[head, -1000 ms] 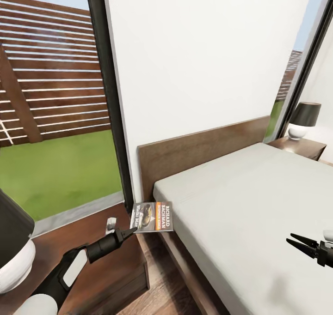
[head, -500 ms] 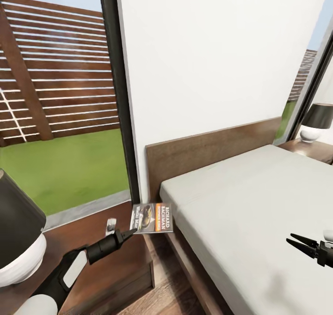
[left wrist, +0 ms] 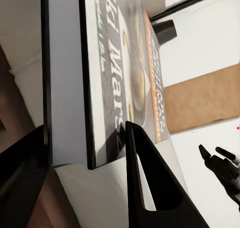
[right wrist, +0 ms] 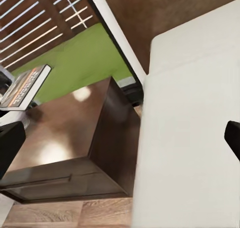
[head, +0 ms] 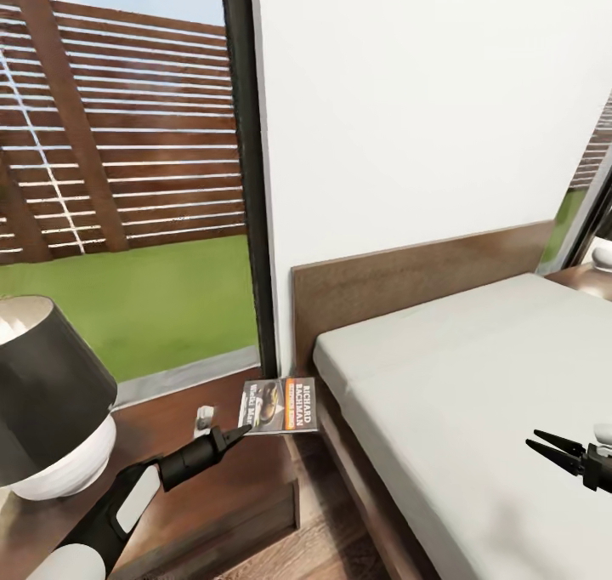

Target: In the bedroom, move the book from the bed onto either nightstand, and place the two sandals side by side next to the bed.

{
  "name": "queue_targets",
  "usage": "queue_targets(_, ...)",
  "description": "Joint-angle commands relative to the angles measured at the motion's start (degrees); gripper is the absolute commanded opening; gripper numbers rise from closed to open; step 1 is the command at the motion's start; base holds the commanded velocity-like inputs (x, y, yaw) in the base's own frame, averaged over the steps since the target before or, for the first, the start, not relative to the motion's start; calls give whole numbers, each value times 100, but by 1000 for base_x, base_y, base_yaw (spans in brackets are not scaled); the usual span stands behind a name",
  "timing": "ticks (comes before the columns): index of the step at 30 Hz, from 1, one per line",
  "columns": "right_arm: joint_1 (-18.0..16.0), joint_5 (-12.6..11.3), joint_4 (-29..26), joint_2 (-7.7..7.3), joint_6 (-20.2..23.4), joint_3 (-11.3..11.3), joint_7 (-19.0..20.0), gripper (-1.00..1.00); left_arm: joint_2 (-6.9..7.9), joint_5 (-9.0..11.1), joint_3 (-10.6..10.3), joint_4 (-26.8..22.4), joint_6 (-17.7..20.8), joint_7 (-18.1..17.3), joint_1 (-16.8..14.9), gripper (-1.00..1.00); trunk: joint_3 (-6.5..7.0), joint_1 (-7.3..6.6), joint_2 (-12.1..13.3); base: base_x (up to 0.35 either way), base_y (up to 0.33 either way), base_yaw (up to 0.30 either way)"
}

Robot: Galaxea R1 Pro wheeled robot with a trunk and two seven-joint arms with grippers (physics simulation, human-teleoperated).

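My left gripper (head: 240, 430) is shut on the book (head: 280, 404), a thick dark hardcover with an orange band. It holds the book by one edge, just above the near nightstand (head: 212, 486), close to the side that faces the bed (head: 476, 393). In the left wrist view the book (left wrist: 120, 62) sits clamped between the two dark fingers (left wrist: 145, 188). The right wrist view shows the book (right wrist: 25, 85) over the nightstand (right wrist: 75, 138) beside the grey mattress (right wrist: 190, 128). My right gripper (head: 534, 440) hovers open over the mattress, holding nothing. The two sandals are out of view.
A lamp with a black shade and white base (head: 51, 410) stands on the near nightstand's left part. A small white part of my left arm shows over its top. The second nightstand (head: 595, 275) shows at the bed's far side. Wood floor runs between nightstand and bed.
The camera has turned left, so bed and wall have slid right and the lamp has come further into view. My left gripper still holds the book; the right gripper is unchanged.
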Motion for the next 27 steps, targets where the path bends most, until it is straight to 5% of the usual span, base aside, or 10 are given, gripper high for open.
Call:
queue_targets(1,-1,-23,0,-2,64,-2,19,100,0,37,5,2,52,-8,-5,-100,-5,-1,-3,0,0,232)
queue_targets(27,-1,-24,-35,-2,77,-2,19,100,-8,37,0,3,52,-8,-5,-100,-20,-1,-3,0,0,103)
